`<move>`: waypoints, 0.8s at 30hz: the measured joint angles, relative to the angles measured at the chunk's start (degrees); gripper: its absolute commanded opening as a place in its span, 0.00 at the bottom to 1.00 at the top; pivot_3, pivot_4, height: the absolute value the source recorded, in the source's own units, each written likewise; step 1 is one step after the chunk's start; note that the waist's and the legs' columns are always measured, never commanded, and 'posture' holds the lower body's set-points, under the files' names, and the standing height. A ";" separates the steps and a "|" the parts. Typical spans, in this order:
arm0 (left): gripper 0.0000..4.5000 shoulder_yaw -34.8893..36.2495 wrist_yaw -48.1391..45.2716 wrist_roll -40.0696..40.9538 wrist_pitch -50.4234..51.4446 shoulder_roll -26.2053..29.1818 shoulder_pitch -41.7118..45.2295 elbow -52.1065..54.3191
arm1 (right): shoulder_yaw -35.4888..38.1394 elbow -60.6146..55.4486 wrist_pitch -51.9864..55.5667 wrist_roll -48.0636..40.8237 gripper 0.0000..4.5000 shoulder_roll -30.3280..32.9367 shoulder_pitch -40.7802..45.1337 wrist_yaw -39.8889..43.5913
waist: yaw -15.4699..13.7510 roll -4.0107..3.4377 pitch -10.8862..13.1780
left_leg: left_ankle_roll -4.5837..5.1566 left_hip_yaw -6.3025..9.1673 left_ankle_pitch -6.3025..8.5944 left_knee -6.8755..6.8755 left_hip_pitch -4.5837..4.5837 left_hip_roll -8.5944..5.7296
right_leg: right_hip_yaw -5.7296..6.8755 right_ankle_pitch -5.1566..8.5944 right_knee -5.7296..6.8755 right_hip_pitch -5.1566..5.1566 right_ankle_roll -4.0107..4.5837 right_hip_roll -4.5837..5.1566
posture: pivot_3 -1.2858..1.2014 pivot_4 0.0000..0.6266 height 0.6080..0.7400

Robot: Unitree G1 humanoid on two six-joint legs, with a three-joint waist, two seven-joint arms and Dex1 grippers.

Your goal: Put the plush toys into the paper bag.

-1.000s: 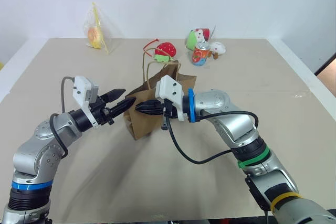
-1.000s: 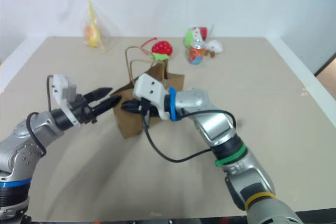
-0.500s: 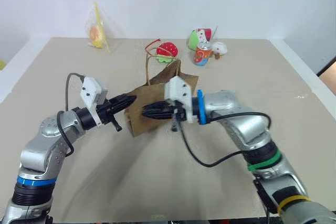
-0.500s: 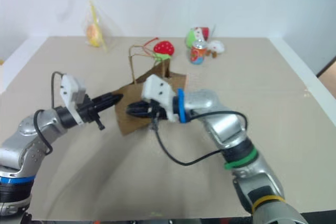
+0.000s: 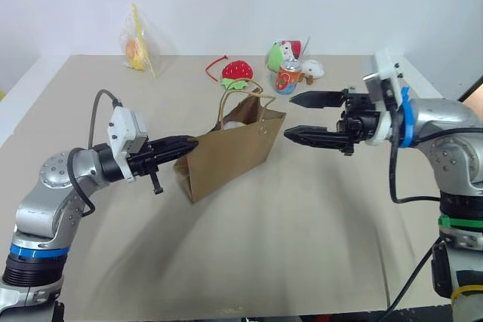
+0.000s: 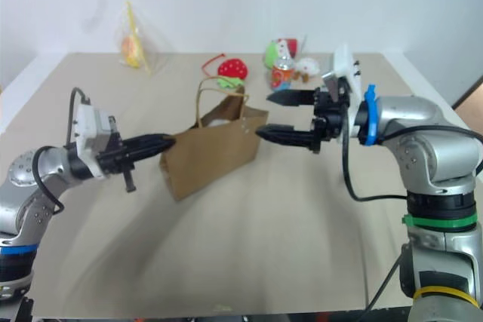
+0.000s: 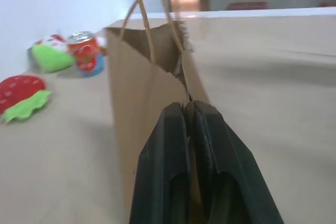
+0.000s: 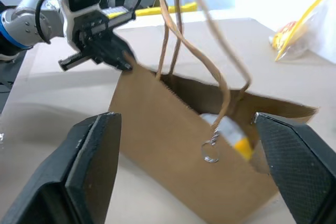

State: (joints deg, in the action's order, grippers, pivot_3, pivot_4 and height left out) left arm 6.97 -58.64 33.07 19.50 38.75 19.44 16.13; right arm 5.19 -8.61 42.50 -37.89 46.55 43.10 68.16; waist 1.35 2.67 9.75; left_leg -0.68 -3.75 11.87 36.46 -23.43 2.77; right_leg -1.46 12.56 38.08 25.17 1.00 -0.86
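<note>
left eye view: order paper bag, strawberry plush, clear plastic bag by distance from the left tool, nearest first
1. paper bag: the left tool is shut on its near edge, mid-table.
2. strawberry plush: beyond the bag, toward the table's far edge.
3. clear plastic bag: far left corner, against the wall.

No text, label, brand, number or sign can be read here; the red can (image 5: 288,78) near the far edge of the table (image 5: 317,231) carries coloured print, but no word or figure on it can be made out, and the paper bag (image 5: 230,152) is plain brown with nothing printed on the sides that show
</note>
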 measured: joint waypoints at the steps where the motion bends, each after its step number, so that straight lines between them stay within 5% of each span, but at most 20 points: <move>1: 0.07 -0.04 -0.65 -0.25 -0.73 0.02 0.02 -0.32 | 0.01 0.00 -0.31 -0.04 0.97 0.77 0.02 0.76 | -0.01 0.00 0.00 | 0.00 0.00 0.00 0.00 0.00 0.00 | 0.01 0.01 0.00 -0.01 0.02 0.02 | 0.52 0.24 1.00; 11: 0.07 -2.62 2.15 -6.86 -5.67 -1.92 0.00 -3.65 | -0.90 -0.40 -4.68 2.32 0.97 1.08 -2.30 0.20 | -0.01 0.00 0.00 | 0.00 -0.07 0.00 0.02 -0.01 -0.03 | -0.10 -0.02 0.00 -0.02 -0.08 0.15 | 0.52 0.24 1.00; 24: 0.03 -2.40 3.13 -5.40 -5.24 -2.19 -0.08 -3.71 | -2.82 -1.13 -6.84 3.52 0.99 0.57 -3.04 -0.81 | -0.01 0.00 0.00 | 0.00 -0.04 0.00 0.02 -0.01 0.01 | -0.07 -0.02 0.00 -0.01 -0.08 0.14 | 0.52 0.24 1.00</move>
State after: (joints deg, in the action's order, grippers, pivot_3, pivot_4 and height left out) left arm 4.57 -55.50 27.67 14.26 36.56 19.36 12.42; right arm 2.37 -9.74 35.66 -34.37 47.11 40.06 67.35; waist 1.34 2.67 9.75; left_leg -0.68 -3.78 11.87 36.48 -23.43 2.78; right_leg -1.53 12.53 38.08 25.16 0.92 -0.72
